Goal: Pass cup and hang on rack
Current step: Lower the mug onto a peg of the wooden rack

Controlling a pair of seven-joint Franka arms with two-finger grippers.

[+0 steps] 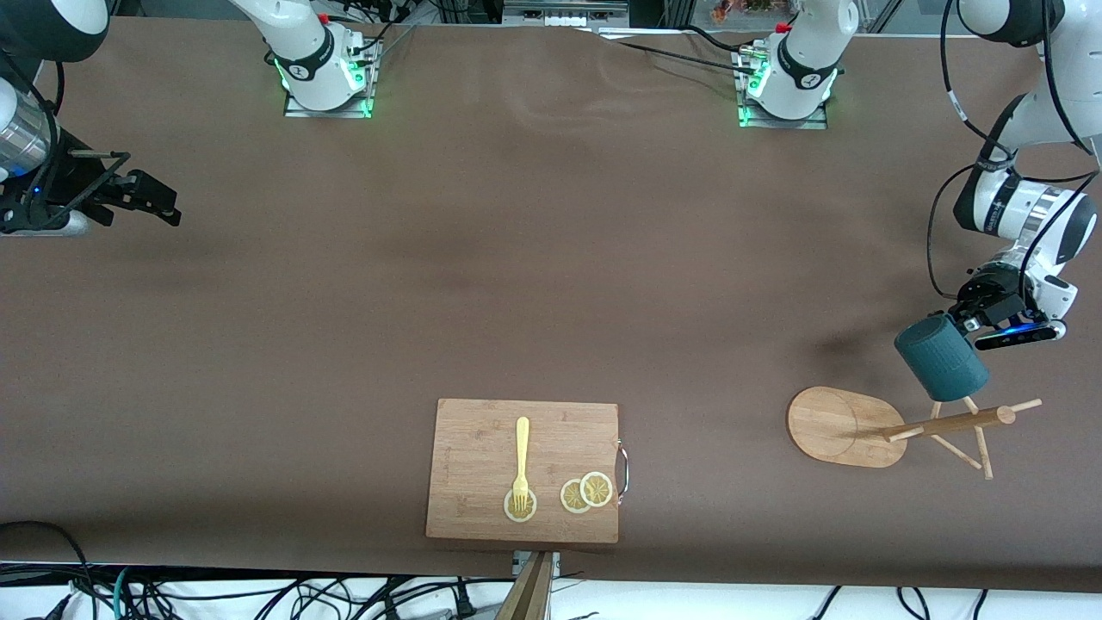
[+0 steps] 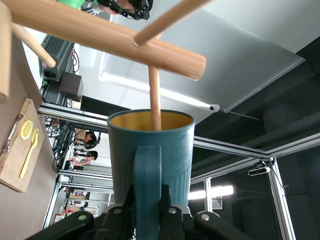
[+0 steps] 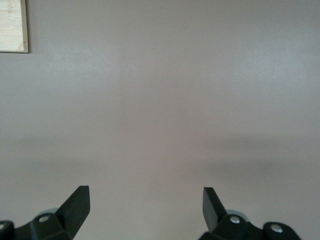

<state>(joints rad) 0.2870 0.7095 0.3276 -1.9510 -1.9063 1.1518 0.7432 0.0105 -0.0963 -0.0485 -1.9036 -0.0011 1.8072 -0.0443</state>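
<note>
The cup (image 1: 941, 357) looks like matt ribbed ceramic, dark teal outside and smooth yellow within, while the rack (image 1: 848, 425) is pale, bare wood with a fine grain and round, smooth pegs. The table (image 1: 516, 284) wears a matt brown cloth, faintly rippled. The cutting board (image 1: 482, 469) is satiny bamboo with a shiny metal handle, and the fork (image 1: 521, 461) on it looks like dull yellow plastic.
</note>
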